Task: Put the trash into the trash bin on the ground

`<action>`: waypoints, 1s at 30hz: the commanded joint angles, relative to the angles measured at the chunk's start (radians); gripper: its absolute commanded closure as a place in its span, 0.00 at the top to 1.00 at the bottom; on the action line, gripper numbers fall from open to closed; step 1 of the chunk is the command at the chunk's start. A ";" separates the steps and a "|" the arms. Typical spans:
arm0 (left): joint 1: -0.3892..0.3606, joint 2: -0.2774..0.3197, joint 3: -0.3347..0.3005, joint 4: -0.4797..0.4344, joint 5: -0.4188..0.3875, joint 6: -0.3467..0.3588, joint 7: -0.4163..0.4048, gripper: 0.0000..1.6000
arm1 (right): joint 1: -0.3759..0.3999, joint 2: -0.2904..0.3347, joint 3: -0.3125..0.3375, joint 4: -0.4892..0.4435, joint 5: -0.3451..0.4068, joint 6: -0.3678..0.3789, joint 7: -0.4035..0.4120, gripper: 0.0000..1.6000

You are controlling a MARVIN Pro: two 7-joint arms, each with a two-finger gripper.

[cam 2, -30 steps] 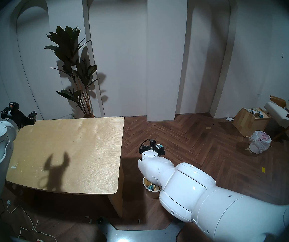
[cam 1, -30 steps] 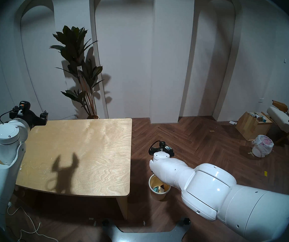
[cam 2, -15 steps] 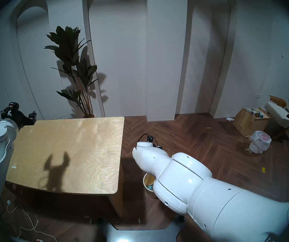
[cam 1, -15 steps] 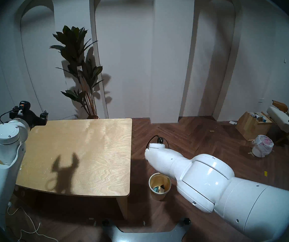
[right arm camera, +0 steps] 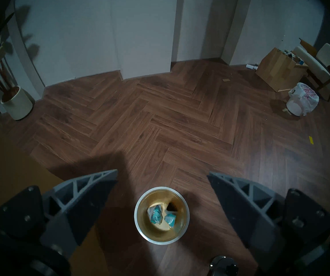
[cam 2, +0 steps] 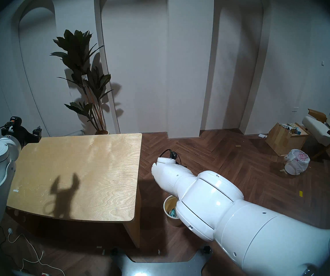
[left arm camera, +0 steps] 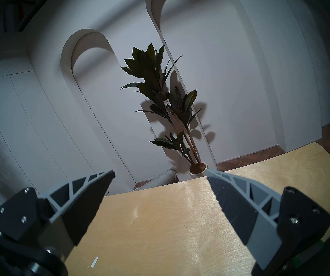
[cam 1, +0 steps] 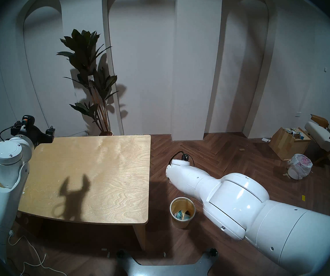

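The trash bin (right arm camera: 160, 196), a small round cream bucket with yellowish inner walls, stands on the floor right of the table (cam 1: 100, 170). In it lies the trash (right arm camera: 156, 214): teal-and-clear packaging, a pale blue piece and a dark scrap. The head view shows the trash bin (cam 1: 180, 223) in front of my right wrist. My right gripper (right arm camera: 162, 172) hangs open and empty above the floor, just beyond the bin. My left gripper (left arm camera: 160, 171) is open and empty over the table's far left corner. One of its fingers (cam 1: 50, 131) shows in the head view.
A white bin with a pink-printed bag (cam 1: 299, 166), a wooden box (cam 1: 287, 144) and a chair (cam 1: 327, 136) stand far right. A potted plant (cam 1: 92, 80) is behind the table. A white cable (cam 1: 30, 255) lies on the floor by my left arm.
My right wrist has turned a little. A teal piece seen between its fingers a second ago now lies in the bin. The left arm has held still.
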 commanded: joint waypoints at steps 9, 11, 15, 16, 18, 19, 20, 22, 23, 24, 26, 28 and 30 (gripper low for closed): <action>-0.009 0.005 -0.009 -0.009 0.001 -0.004 0.002 1.00 | 0.080 0.088 -0.101 -0.067 -0.119 -0.217 0.017 1.00; -0.009 0.005 -0.009 -0.009 0.001 -0.004 0.002 1.00 | 0.087 0.110 -0.106 -0.065 -0.127 -0.241 0.012 1.00; -0.009 0.005 -0.007 -0.007 0.001 -0.003 0.001 1.00 | 0.096 0.155 -0.103 -0.049 -0.128 -0.258 -0.001 1.00; -0.008 0.005 -0.006 -0.007 0.001 -0.003 0.001 1.00 | 0.096 0.164 -0.102 -0.047 -0.129 -0.262 -0.004 1.00; -0.008 0.005 -0.005 -0.006 0.001 -0.003 0.001 1.00 | 0.095 0.181 -0.104 -0.041 -0.131 -0.269 -0.011 1.00; -0.009 0.006 -0.004 -0.009 0.002 -0.004 0.001 1.00 | 0.094 0.187 -0.102 -0.040 -0.130 -0.271 -0.012 1.00; -0.011 0.007 -0.002 -0.013 0.002 -0.004 0.000 1.00 | 0.092 0.192 -0.102 -0.039 -0.130 -0.273 -0.014 1.00; -0.016 0.009 0.005 -0.022 -0.001 -0.008 -0.002 1.00 | 0.088 0.201 -0.103 -0.036 -0.130 -0.279 -0.017 1.00; -0.019 0.009 0.008 -0.026 -0.002 -0.009 -0.004 1.00 | 0.084 0.204 -0.104 -0.034 -0.131 -0.282 -0.017 1.00; -0.021 0.010 0.011 -0.030 -0.004 -0.010 -0.005 1.00 | 0.081 0.206 -0.105 -0.033 -0.133 -0.284 -0.018 1.00; -0.026 0.011 0.017 -0.037 -0.005 -0.012 -0.006 1.00 | 0.076 0.209 -0.105 -0.032 -0.132 -0.289 -0.017 1.00; -0.030 0.011 0.024 -0.045 -0.007 -0.014 -0.008 1.00 | 0.070 0.211 -0.107 -0.031 -0.132 -0.292 -0.016 1.00; -0.034 0.011 0.029 -0.051 -0.007 -0.016 -0.011 1.00 | 0.065 0.215 -0.108 -0.030 -0.133 -0.297 -0.014 1.00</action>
